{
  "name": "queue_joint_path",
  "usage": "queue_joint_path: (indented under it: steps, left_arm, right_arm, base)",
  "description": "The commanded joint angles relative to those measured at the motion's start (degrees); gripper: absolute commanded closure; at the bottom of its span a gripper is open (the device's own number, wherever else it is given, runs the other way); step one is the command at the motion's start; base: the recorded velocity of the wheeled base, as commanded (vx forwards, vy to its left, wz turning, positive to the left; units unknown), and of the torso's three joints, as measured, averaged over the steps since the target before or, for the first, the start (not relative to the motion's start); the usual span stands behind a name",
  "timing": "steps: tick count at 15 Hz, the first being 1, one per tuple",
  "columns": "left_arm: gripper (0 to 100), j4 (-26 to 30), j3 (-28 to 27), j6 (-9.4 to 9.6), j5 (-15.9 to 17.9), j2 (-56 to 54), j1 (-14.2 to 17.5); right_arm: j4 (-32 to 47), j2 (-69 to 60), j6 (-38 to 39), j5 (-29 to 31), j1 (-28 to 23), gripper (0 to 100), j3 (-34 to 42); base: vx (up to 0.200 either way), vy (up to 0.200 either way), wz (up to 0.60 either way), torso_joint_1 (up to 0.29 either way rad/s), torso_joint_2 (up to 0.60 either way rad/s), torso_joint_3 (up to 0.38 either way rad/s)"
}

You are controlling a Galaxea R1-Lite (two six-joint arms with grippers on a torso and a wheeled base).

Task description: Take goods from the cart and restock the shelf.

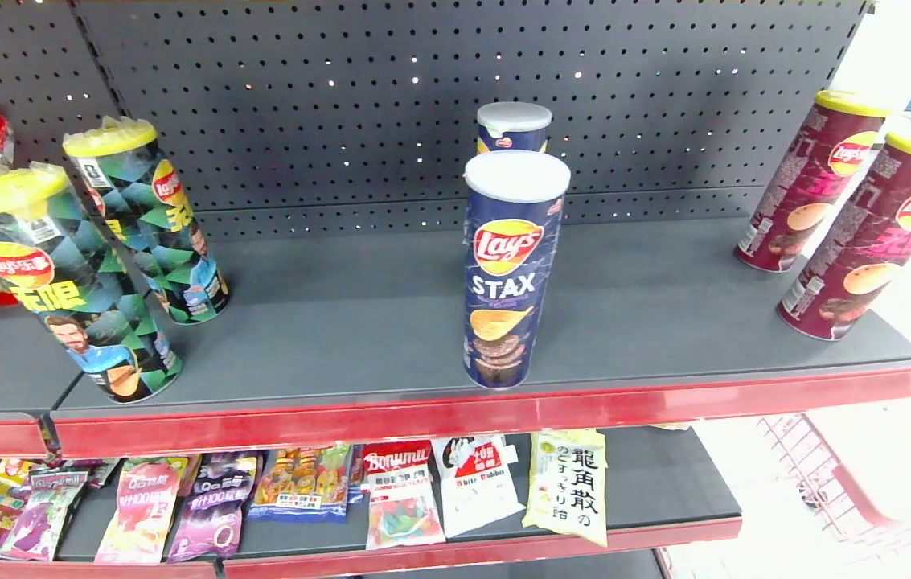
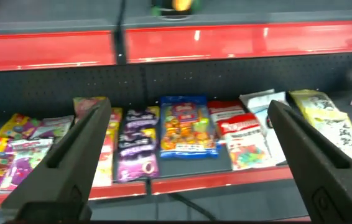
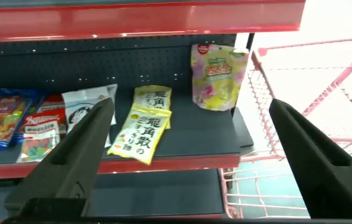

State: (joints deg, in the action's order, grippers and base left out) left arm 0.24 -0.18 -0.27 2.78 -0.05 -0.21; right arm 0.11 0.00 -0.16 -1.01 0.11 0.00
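Left tool (image 2: 189, 106): released, the two dark fingers (image 2: 70, 168) spread wide with nothing between them. It faces the lower shelf (image 2: 213, 180) from low in front.

Right tool (image 3: 191, 102): also released, fingers (image 3: 313, 162) wide apart, gripping nothing. It faces the right end of the same shelf.

Cart (image 3: 313, 93): red-pink wire basket, just beside the right end of the shelving, on the robot's right. In the head view its rim (image 1: 833, 474) sits low at the right.

Lower shelf, front row: flat snack bags side by side. The yellow bag (image 1: 572, 482) is rightmost, then to its left the white bag (image 1: 475, 482) and the red-topped bag (image 1: 399, 490), with purple and pink bags further left. A pale floral bag (image 3: 218, 68) stands against the back panel at the right end.

Upper shelf (image 1: 342, 322), grey deck with a red front lip:
- front blue can (image 1: 507, 273) stands at the lip, mid-shelf
- rear blue can (image 1: 513, 127) directly behind it, by the pegboard (image 1: 342, 96)
- two green cans (image 1: 73, 281) at the left, one behind the other
- two maroon cans (image 1: 865, 233) at the right end, likewise

All six have their lids on.
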Motion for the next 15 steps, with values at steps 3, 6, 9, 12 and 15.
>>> queue_joint_path:
  steps: [3,6,9,12,15]
  left_arm:
    - [0,0.0,0.0,0.0,0.0,0.0,-0.1]
    - [0,0.0,0.0,0.09,0.0,0.0,-0.1]
    - [0,0.0,0.0,0.09,-0.1,0.0,0.0]
    - [0,0.0,0.0,0.09,-0.1,0.0,-0.1]
    - [0,0.0,0.0,0.09,-0.1,0.0,-0.1]
  right_arm:
    - [0.0,0.1,-0.1,0.0,0.1,0,0.0]
    - [0.0,0.1,-0.1,0.0,0.0,0,0.0]
    - [0.0,0.1,0.0,0.6,0.0,0,0.0]
    - [0.0,0.1,0.1,0.7,0.0,0,0.0]
    - [0.0,0.0,0.1,0.7,0.0,0,0.0]
  base:
    - [0.0,0.0,0.0,0.0,0.0,0.0]
    - [0.0,0.0,0.0,0.0,0.0,0.0]
    - [0.0,0.0,0.0,0.0,0.0,0.0]
    - [0.0,0.0,0.0,0.0,0.0,0.0]
    - [0.0,0.0,0.0,0.0,0.0,0.0]
